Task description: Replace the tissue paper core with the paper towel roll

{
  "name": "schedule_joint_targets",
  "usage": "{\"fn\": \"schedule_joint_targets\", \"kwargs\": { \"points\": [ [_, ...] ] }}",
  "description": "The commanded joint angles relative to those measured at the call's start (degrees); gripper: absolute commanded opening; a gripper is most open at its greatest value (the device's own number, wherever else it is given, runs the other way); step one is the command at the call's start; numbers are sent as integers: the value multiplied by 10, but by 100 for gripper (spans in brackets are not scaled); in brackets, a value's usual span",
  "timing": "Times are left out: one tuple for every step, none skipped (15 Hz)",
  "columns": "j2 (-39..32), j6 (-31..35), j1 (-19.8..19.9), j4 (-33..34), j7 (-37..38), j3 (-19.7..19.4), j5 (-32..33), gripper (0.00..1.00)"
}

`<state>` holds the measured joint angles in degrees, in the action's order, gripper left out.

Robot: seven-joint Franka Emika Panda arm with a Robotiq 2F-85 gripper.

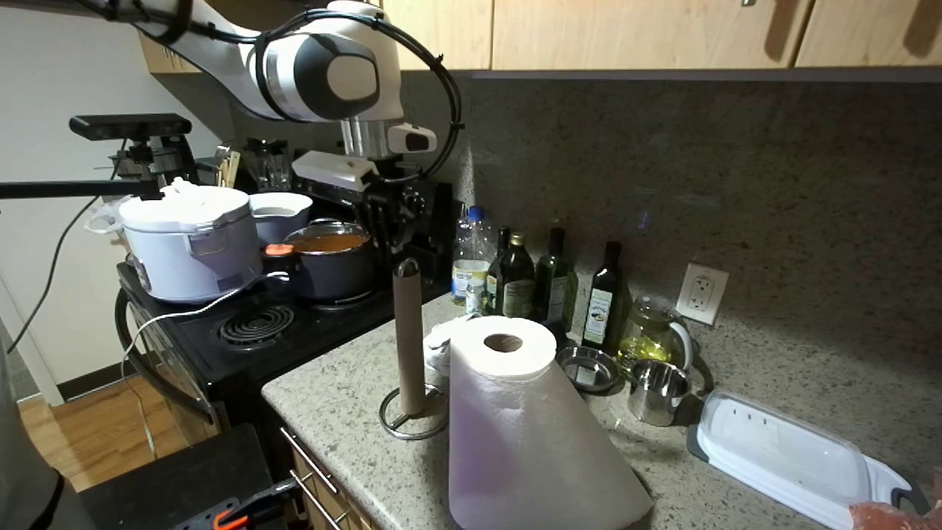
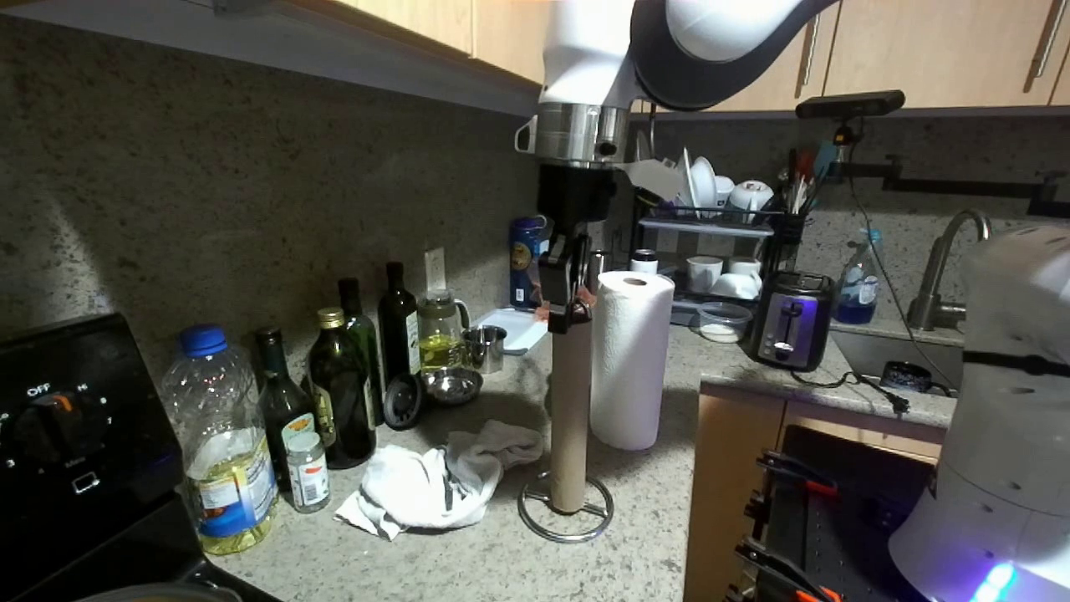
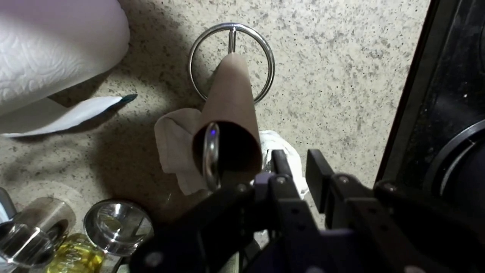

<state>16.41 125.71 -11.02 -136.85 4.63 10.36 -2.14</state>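
Note:
The tissue paper core (image 1: 409, 338) is a slim brown cardboard tube. It stands upright around the rod of a metal holder with a round ring base (image 2: 562, 538). The rod's loop top pokes out of the tube, as the wrist view of the core (image 3: 233, 98) shows. The paper towel roll (image 1: 515, 442) is fat and white and stands upright beside the holder, with a loose sheet spreading from it. My gripper (image 3: 297, 170) is partly open with nothing between its fingers. It points down near the core's top; in the wrist view the core lies left of both fingers, not between them.
A crumpled white cloth (image 2: 435, 485) lies beside the holder. Several bottles (image 1: 517, 276), a steel bowl (image 1: 589, 368), a steel cup (image 1: 657, 394) and a glass jug (image 1: 651, 331) stand along the wall. The stove (image 1: 257, 327) bears a dark pot (image 1: 335, 269). Cabinets hang above.

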Motion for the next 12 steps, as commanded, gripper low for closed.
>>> {"fn": "schedule_joint_targets", "kwargs": {
  "points": [
    [-11, -6, 4, 14, -5, 2, 7, 19],
    [-10, -5, 5, 14, -3, 2, 10, 17],
    [-9, -5, 6, 14, -2, 2, 12, 16],
    [-8, -5, 6, 14, -2, 2, 14, 17],
    [-8, -5, 7, 15, -1, 2, 16, 18],
    [-7, -5, 7, 16, -1, 2, 17, 17],
    [-6, -5, 8, 18, -1, 1, 18, 17],
    [-6, -4, 9, 19, 0, 1, 19, 17],
    [-7, -4, 10, 20, 1, 1, 21, 16],
    [-8, -3, 11, 21, 0, 0, 21, 16],
    [-10, -2, 13, 21, 1, 0, 22, 15],
    [-11, -2, 15, 22, 2, -1, 23, 16]
  ]
}}
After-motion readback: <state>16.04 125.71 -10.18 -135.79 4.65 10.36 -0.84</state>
